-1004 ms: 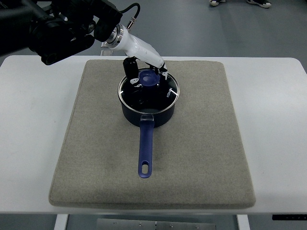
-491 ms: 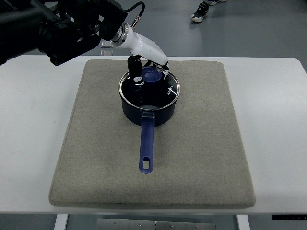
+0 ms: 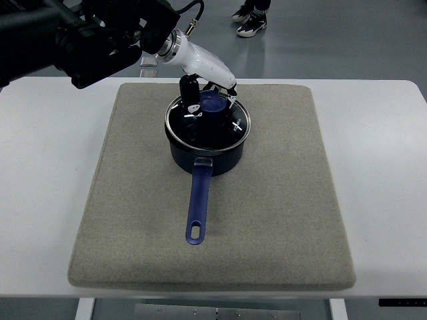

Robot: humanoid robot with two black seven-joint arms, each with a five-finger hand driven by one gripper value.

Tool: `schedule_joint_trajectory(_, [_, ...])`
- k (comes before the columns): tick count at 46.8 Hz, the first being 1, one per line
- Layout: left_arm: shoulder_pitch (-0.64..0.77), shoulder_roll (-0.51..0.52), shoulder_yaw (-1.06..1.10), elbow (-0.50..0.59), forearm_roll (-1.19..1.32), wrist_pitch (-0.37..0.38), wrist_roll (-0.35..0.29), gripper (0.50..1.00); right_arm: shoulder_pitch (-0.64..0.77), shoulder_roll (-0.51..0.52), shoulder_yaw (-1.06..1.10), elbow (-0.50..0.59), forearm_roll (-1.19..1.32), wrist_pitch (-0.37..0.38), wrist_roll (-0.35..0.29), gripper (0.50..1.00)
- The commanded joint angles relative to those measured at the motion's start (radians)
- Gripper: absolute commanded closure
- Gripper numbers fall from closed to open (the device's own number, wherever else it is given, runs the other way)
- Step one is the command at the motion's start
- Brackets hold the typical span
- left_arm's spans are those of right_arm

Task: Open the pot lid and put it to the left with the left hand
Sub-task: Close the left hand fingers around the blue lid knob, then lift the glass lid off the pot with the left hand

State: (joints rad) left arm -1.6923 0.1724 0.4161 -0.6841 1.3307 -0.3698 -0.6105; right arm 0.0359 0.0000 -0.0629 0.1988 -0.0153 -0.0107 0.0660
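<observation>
Contact now looks firm: your left hand (image 3: 208, 101) has its fingers (image 3: 191, 100) closed around the blue knob of the round glass lid (image 3: 208, 123), and the dark blue saucepan (image 3: 203, 153) has swivelled (handle swinging leftward), lid just starting to lift, mid-mat toward the worktop's far edge.

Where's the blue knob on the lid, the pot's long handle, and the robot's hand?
blue knob (image 3: 213, 105), top view, on the knob's flat top.
long handle (image 3: 199, 200), top view, halfway along the blue handle.
left hand (image 3: 208, 93), top view, by the knob, where the white wrist meets the dark fingers.
</observation>
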Motion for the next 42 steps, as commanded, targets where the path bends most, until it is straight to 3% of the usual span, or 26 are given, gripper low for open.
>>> schedule_joint_trajectory(1, [-0.001, 0.001, -0.003, 0.0, -0.002, 0.0, 0.0, 1.0, 0.001, 0.0, 0.0, 0.001, 0.0, 0.0, 0.0, 0.583])
schedule_joint_trajectory(42, [-0.023, 0.021, -0.045, 0.003, -0.059, 0.0, 0.0, 1.0, 0.001, 0.0, 0.0, -0.001, 0.0, 0.0, 0.0, 0.583])
